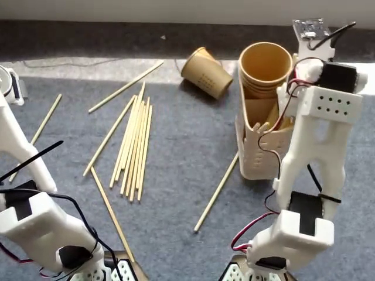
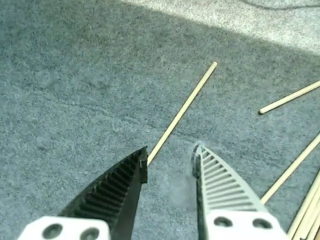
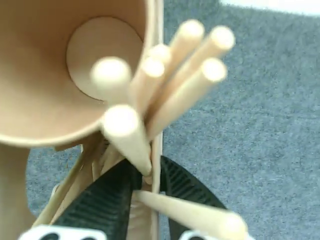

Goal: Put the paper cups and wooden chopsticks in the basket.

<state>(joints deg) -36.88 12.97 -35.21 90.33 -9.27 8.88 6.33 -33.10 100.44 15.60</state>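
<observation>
At the surface's (image 1: 176, 175) 3 o'clock, the basket (image 1: 249, 159) held stacked paper cups (image 1: 265, 64) and upright wooden chopsticks (image 3: 200, 75). The right pincer (image 3: 147, 174) was pinched nearly closed on the basket's wall. A tipped cup (image 1: 206, 72) lay at 12 o'clock and loose chopsticks (image 1: 133, 146) at 9. The left pincer (image 2: 170, 155) gaped wide and empty beside a lone chopstick (image 2: 182, 110).
</observation>
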